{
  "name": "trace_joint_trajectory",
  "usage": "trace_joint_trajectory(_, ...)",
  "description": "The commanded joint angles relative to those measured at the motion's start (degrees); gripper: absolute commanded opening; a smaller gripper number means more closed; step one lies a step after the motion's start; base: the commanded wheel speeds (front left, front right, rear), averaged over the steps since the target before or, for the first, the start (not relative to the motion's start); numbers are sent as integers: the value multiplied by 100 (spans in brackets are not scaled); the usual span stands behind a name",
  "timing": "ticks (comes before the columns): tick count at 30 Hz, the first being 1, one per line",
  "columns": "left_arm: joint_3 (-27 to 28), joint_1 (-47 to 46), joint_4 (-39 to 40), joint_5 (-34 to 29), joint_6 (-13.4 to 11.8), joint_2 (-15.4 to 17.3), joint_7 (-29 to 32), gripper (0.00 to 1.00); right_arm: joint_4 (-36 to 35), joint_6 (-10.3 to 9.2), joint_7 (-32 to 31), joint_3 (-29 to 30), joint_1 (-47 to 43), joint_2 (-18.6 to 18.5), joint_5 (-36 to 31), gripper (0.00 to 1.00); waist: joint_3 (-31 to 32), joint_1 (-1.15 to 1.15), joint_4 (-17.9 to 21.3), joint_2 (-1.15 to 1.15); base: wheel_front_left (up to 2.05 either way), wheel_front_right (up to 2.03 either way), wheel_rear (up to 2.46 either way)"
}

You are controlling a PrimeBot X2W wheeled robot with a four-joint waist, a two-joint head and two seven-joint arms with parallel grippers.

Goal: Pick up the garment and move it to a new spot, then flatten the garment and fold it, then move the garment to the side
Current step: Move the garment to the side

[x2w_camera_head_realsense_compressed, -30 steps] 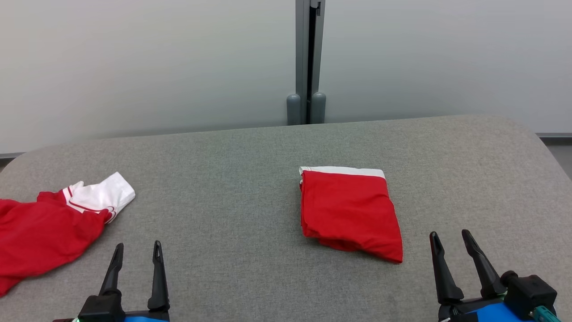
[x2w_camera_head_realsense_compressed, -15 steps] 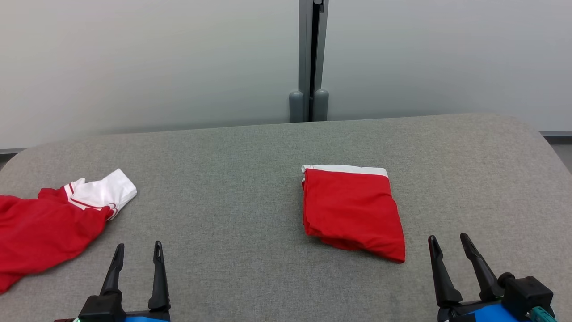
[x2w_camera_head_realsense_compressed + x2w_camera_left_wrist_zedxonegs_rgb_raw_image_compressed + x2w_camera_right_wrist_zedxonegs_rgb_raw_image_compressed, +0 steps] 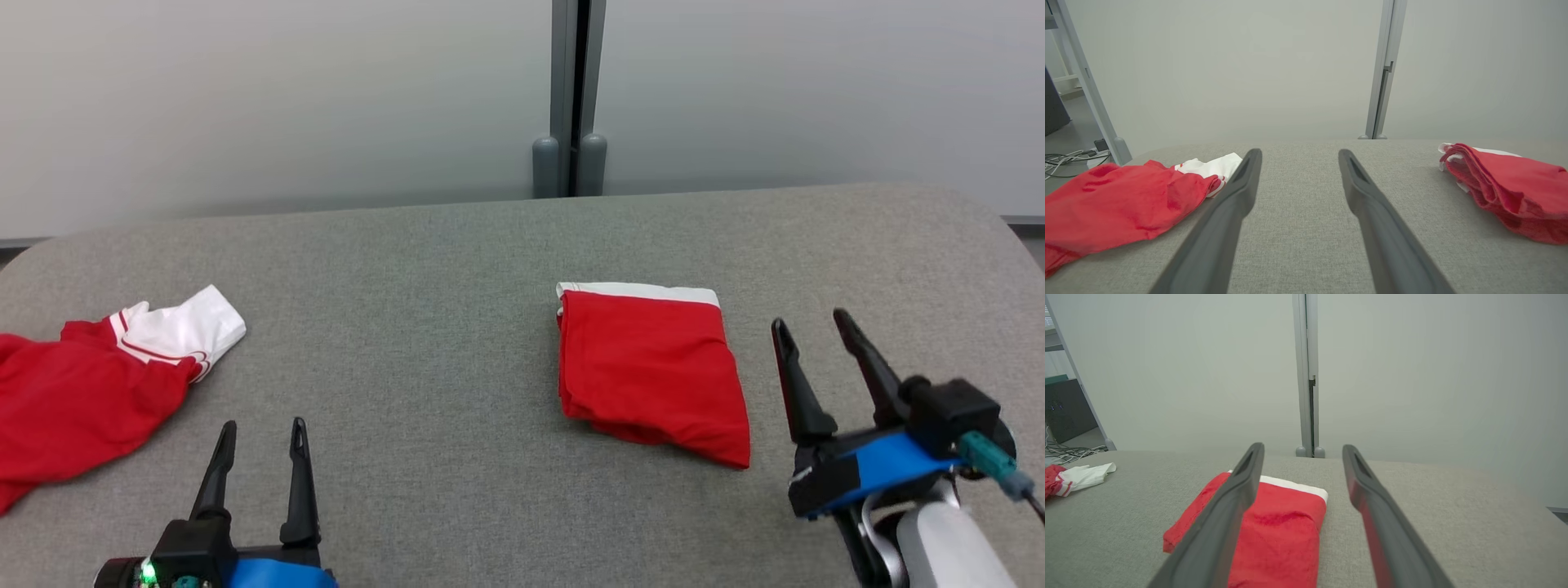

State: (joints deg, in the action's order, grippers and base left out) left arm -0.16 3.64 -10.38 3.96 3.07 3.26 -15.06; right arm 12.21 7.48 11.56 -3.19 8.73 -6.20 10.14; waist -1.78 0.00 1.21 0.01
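A folded red garment [image 3: 649, 371] with a white band along its far edge lies right of the table's middle; it appears too as the folded garment [image 3: 1280, 531] in the right wrist view and the folded garment [image 3: 1511, 190] in the left wrist view. My right gripper [image 3: 810, 327] hangs open just to its right, above the table, with nothing between its fingers [image 3: 1237, 498]. A crumpled red and white garment [image 3: 90, 384] lies at the table's left edge, the same crumpled garment [image 3: 1122, 200] in the left wrist view. My left gripper [image 3: 263, 433] stands open near the front edge, holding nothing.
The grey fabric table [image 3: 424, 327] has rounded far corners. Behind it stands a pale partition wall with a grey post [image 3: 575, 90]. Cables [image 3: 1065, 157] lie on the floor beyond the table's left end.
My right gripper has risen and moved forward to beside the folded garment's right edge. The head camera tilted slightly, shifting the whole picture. Both garments lie as before.
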Motion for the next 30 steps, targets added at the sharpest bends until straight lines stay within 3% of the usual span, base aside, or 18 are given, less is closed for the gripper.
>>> trace_joint_trajectory(1,-9,-161,11,-15,29,6,-16,100,61,3,-83,-20,333,-81,-11,100,-136,0,-82,-1,0,0,0)
trace_joint_trajectory(14,-225,-713,-68,44,59,-22,-17,100,1546,3,-509,-41,1667,-403,-103,100,-886,0,-513,-1,0,0,0)
trace_joint_trajectory(30,-402,-1102,-180,90,56,-38,-17,100,3858,3,-254,93,2279,-301,0,100,-1295,0,-871,-1,0,0,0)
